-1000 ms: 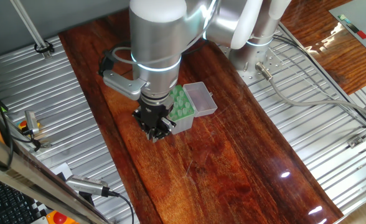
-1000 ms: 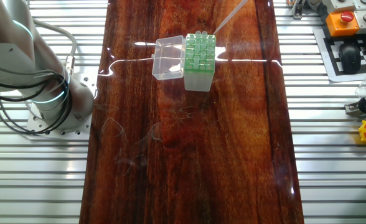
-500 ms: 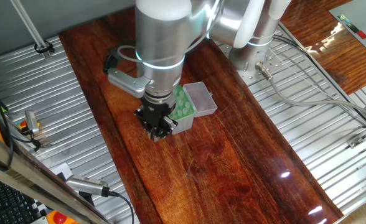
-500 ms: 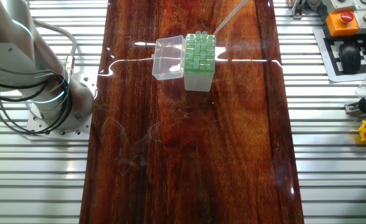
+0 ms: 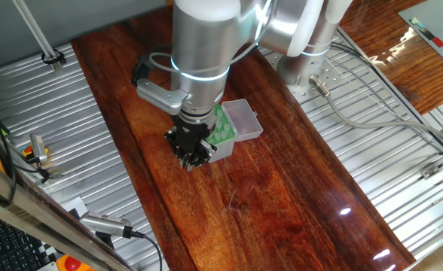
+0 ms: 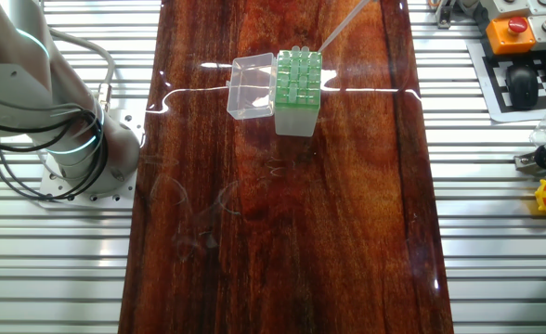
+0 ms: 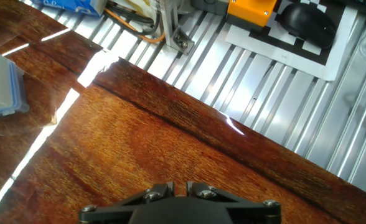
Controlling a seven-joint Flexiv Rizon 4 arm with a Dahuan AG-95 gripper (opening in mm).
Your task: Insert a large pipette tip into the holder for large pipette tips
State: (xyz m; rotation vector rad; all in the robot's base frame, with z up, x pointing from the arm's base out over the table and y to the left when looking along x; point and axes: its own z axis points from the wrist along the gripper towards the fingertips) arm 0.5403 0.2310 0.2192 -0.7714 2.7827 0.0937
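Green-topped, the holder for large pipette tips (image 6: 297,91) stands with lid open. We see the large pipette tip (image 6: 343,25) slanting above it, not inserted. Whether the gripper (image 5: 190,156) grips it, we cannot tell.

One fixed camera looks down at my desk (image 5: 282,188) from high on one side, the other from overhead opposite; both share the green-topped holder (image 6: 297,82). My hand camera views the wood from well above.
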